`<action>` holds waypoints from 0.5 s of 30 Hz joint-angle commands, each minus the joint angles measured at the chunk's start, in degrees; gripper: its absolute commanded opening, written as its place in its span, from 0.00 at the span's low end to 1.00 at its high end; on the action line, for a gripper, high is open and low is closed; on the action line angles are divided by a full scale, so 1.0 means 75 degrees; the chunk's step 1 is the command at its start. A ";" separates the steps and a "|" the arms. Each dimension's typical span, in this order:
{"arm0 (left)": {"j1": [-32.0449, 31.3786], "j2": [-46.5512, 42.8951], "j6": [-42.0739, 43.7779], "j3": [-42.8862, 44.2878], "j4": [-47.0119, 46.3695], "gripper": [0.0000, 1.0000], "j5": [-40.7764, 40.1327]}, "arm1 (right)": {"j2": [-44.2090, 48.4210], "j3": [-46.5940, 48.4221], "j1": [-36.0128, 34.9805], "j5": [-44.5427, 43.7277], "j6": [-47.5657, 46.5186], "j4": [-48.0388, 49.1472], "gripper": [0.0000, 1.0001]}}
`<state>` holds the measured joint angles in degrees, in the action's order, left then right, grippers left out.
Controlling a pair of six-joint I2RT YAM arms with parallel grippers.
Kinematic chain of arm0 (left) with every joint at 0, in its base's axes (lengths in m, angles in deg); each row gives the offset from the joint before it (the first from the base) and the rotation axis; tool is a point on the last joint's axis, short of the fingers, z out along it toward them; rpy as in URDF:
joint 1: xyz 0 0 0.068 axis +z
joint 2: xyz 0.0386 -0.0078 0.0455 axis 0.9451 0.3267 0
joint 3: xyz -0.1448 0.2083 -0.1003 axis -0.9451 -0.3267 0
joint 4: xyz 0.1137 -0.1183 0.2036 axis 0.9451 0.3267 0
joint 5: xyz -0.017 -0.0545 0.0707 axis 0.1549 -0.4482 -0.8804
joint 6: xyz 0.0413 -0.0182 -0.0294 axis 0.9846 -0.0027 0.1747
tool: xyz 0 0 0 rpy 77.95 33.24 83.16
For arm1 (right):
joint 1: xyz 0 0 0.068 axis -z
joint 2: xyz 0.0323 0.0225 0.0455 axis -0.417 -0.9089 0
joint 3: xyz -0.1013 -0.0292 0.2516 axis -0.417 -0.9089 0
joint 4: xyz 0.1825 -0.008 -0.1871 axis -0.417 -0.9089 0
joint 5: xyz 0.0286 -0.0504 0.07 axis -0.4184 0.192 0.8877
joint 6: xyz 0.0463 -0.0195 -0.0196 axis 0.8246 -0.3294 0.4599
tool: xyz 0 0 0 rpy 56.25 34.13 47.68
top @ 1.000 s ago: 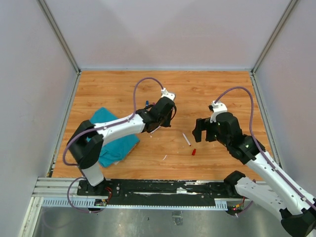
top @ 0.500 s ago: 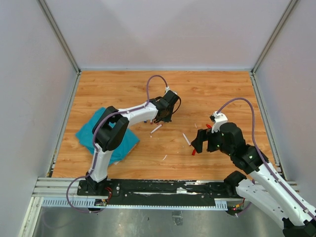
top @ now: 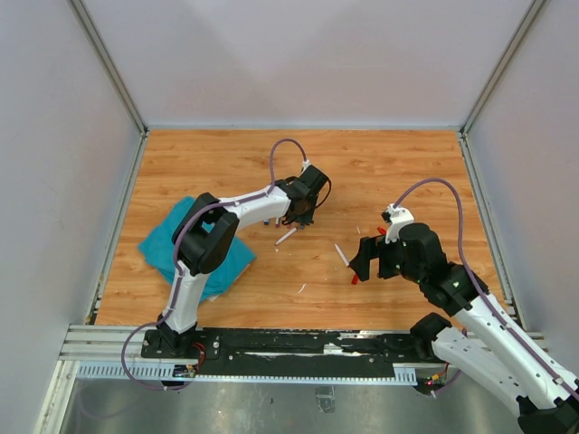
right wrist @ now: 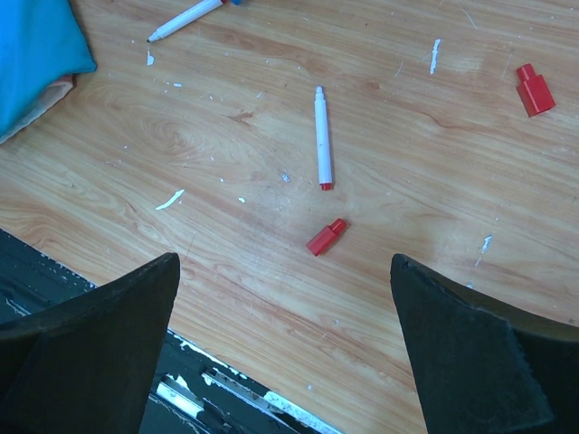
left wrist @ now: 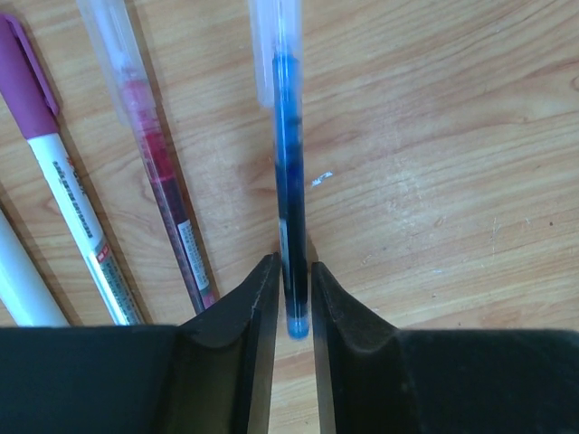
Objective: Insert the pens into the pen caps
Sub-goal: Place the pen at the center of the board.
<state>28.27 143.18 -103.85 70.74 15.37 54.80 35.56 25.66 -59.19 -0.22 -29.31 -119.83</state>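
Observation:
In the left wrist view a blue pen [left wrist: 289, 181] with a clear cap on its far end lies on the wood. Its near end sits between the fingertips of my left gripper [left wrist: 291, 262], whose jaws stand a hair off its sides. Beside it lie a red pen [left wrist: 156, 172] and a purple-capped pen [left wrist: 56, 172]. My right gripper [right wrist: 282, 262] hangs wide open and empty well above and short of a red pen cap [right wrist: 326, 237]. A white pen with a red tip [right wrist: 321, 145] lies beyond it. Seen from above, the left gripper [top: 298, 215] is mid-table and the right gripper [top: 362, 262] is by the red cap [top: 355, 278].
A teal cloth [top: 194, 253] lies at the left by the left arm. A second red cap [right wrist: 534, 89] sits to the right. A loose white pen [top: 286, 237] lies between the arms. The black rail [right wrist: 226, 384] runs along the table's near edge. White flecks dot the wood.
The left gripper came down to the pen cluster, and its jaws have just eased slightly. The right gripper dropped toward the red cap.

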 commanded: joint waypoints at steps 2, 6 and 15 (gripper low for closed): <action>0.0015 0.0091 -0.0118 -0.0192 -0.0038 0.28 0.0226 | -0.0024 -0.0056 0.0075 0.0106 0.0088 -0.0044 0.99; 0.0015 0.0056 -0.0128 -0.0272 -0.0069 0.30 0.0177 | -0.0065 -0.0048 0.0077 0.0157 0.0100 -0.0044 0.99; 0.0015 -0.0274 0.0034 -0.0388 -0.0273 0.27 0.0275 | -0.0063 -0.0008 0.0079 0.0173 0.0120 -0.0044 0.99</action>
<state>28.27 143.00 -104.44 69.60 14.11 55.39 34.75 25.66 -59.19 0.37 -29.09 -119.83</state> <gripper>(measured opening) 0.258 0.986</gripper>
